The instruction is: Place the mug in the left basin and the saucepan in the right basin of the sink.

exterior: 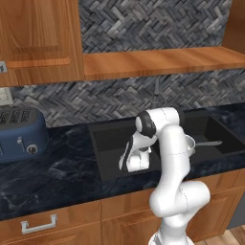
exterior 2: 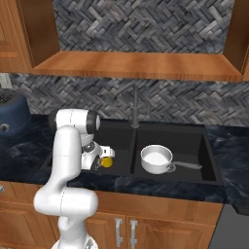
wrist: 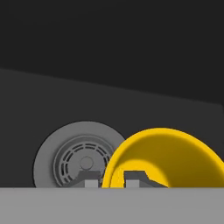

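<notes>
The end effector (wrist: 108,183) sat low inside the left basin (exterior 2: 73,160) of the sink (exterior 2: 214,168), its fingertips (wrist: 90,183) pinched close on the rim of the yellow mug (wrist: 164,157), which lay beside the round steel drain (wrist: 74,157). The saucepan (exterior 2: 156,159) rested in the right basin (exterior 2: 194,141), its handle pointing away from the divider.

In the left basin (exterior 2: 73,146) the mug (exterior 2: 106,162) sits at 3 o'clock of the drain (wrist: 78,162), crowding it. The saucepan (exterior 2: 156,159) occupies the right basin (exterior 2: 194,141), handle toward 3 o'clock; the faucet (exterior 2: 135,109) stands at 12 o'clock.
</notes>
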